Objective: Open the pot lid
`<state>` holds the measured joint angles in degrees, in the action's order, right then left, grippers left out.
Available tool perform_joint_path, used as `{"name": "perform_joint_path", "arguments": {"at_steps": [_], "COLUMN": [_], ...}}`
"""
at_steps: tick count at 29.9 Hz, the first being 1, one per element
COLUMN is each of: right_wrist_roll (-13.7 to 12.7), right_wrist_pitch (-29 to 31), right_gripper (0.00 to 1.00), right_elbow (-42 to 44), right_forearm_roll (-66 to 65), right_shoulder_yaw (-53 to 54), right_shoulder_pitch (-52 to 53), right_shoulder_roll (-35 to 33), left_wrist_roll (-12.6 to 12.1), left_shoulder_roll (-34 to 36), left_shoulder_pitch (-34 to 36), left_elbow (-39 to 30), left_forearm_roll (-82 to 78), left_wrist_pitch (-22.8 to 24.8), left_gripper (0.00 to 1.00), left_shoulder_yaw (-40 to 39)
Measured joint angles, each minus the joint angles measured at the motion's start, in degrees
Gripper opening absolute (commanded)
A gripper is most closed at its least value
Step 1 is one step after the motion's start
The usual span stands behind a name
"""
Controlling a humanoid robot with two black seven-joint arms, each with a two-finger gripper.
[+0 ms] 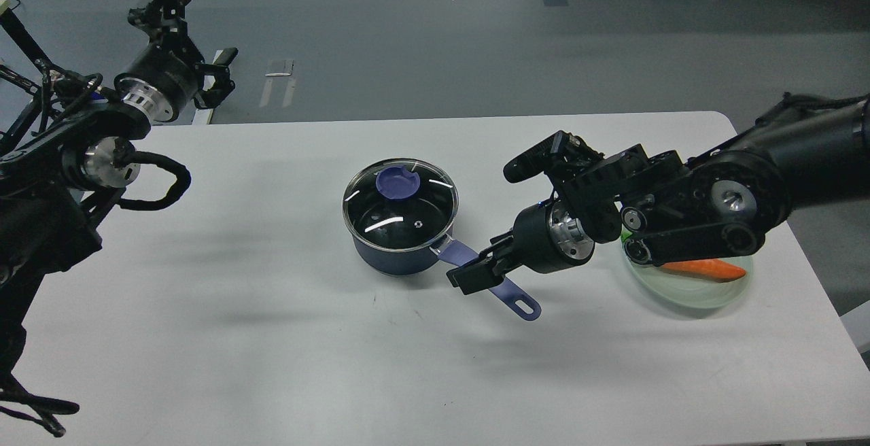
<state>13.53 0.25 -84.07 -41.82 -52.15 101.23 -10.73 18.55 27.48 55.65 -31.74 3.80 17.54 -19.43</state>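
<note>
A dark blue pot [397, 255] stands at the middle of the white table [272, 337]. Its glass lid [401, 211] lies on it, with a purple knob [397, 183] toward the far side. The pot's purple handle [518, 302] points to the front right. My right gripper [470, 272] reaches in from the right and sits low over the middle of the handle, its fingers apart on either side of it. My left gripper [163, 3] is raised at the far left, beyond the table's back edge, far from the pot; its fingers are wide apart.
A pale green plate [686, 293] with an orange carrot [707, 268] sits at the right, partly hidden behind my right arm [680, 208]. The table's back edge runs just behind the pot; grey floor lies beyond.
</note>
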Motion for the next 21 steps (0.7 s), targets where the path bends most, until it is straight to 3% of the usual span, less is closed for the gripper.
{"name": "perform_joint_path", "arguments": {"at_steps": [6,18,21], "right_wrist_roll": [0.1,-0.1,-0.6], "right_wrist_pitch": [-0.2,-0.3,-0.3], "right_gripper": [0.67,0.49,0.49], "right_elbow": [0.2,0.1,0.1], "right_forearm_roll": [-0.8,-4.4,-4.5], "right_shoulder_yaw": [-0.8,-1.6,-1.6], "right_shoulder_pitch": [-2.3,-2.5,-2.5], "right_shoulder_roll": [0.2,0.4,0.6], "left_wrist_roll": [0.0,0.1,0.1], "left_shoulder_roll": [0.2,1.7,2.2], "left_shoulder_pitch": [1.1,2.0,2.1], "left_elbow": [0.0,0.0,0.0], "left_forearm_roll": [-0.2,-0.3,-0.3], "left_wrist_pitch": [0.0,0.1,0.1], "left_gripper": [0.99,0.99,0.99], "left_shoulder_yaw": [0.0,0.1,0.1]}}
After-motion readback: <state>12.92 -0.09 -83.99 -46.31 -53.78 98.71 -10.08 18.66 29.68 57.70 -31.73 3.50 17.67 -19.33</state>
